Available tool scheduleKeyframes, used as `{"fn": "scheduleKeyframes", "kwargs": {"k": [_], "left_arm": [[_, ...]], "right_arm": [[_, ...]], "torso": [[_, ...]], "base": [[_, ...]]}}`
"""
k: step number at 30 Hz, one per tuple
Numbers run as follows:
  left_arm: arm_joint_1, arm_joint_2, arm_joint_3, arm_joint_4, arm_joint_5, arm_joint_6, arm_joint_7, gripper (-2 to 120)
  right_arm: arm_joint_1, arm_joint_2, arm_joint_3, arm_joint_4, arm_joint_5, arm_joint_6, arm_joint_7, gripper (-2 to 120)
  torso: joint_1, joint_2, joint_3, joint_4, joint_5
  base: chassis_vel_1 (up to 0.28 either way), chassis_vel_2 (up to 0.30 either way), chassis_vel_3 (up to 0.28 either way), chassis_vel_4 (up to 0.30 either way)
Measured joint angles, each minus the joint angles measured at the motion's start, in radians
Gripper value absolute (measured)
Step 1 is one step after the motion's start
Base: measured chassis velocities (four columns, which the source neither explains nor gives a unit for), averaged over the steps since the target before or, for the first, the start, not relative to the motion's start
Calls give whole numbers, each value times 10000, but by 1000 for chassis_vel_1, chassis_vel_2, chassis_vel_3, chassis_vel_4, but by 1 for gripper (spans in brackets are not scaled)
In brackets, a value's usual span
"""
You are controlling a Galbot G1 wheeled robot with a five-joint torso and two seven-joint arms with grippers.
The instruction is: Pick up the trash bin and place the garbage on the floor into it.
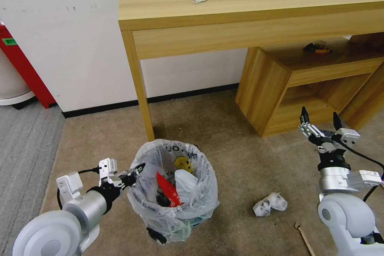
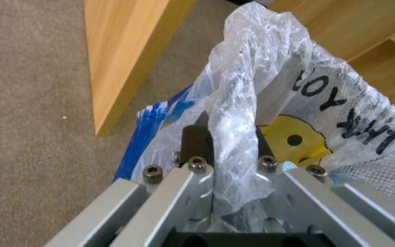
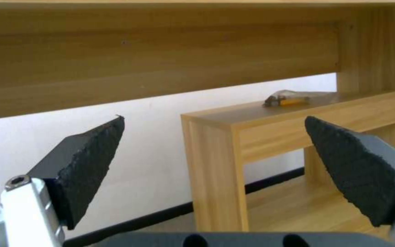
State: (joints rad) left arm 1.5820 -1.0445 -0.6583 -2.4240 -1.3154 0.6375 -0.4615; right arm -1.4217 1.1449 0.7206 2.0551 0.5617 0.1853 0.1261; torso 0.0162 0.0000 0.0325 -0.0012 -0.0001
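Trash bin (crinkly-lined), yellow cartoon figure

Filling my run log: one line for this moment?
left gripper: shut on bag-lined dark trash bin rim | right gripper: open, raised | crumpled white paper: on beige carpet

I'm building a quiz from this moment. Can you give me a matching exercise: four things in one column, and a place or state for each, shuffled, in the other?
Things:
1. left gripper
2. right gripper
3. crumpled white paper
4. red wrapper

Places or states:
A. lying on the beige carpet
B. inside the bag-lined dark round trash bin
C. shut on the bin's rim
D. open, holding nothing

Pairs: 1-C, 2-D, 3-A, 4-B
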Motion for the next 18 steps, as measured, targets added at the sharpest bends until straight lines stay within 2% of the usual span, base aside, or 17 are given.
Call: {"fn": "scheduleKeyframes", "kwargs": {"k": [10,18], "left_arm": [[26,-5,-17,-49,-2,26,-24,3],[72,20,-78,-51,3,33,-27,3]], "right_arm": [[-4,-92,-9,-12,8,122,-102,100],[35,-100,-18,-27,15,151,-144,100]], "torso": [[0,0,0,-3,1],[0,0,0,-2,0]], "base": [[-53,-51,-45,-54],[-93,-92,-95,-98]]}}
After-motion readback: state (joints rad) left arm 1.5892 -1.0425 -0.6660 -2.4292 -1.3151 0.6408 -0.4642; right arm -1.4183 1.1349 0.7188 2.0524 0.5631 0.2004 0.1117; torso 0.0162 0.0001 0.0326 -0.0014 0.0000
